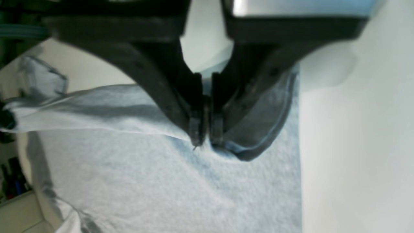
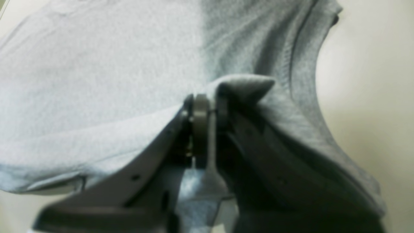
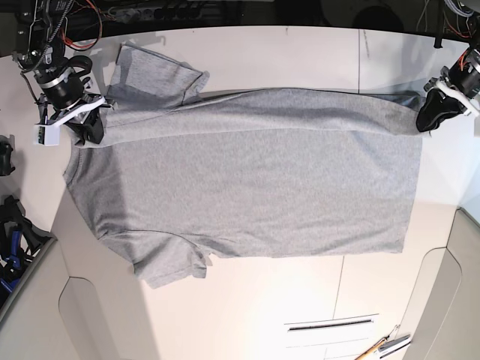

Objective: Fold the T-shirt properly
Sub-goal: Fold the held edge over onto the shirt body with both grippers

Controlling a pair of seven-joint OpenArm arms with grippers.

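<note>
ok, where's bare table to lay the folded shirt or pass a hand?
Free: the table below the T-shirt hem side, and the strip above it along the far edge. Crowded: both top corners, where the left gripper and right gripper pinch fabric.

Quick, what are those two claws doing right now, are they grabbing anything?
Left claw: shut, pinching the edge of the T-shirt.
Right claw: shut, pinching a fold of the T-shirt near its collar.

Overhead base; two close, blurry wrist views
</note>
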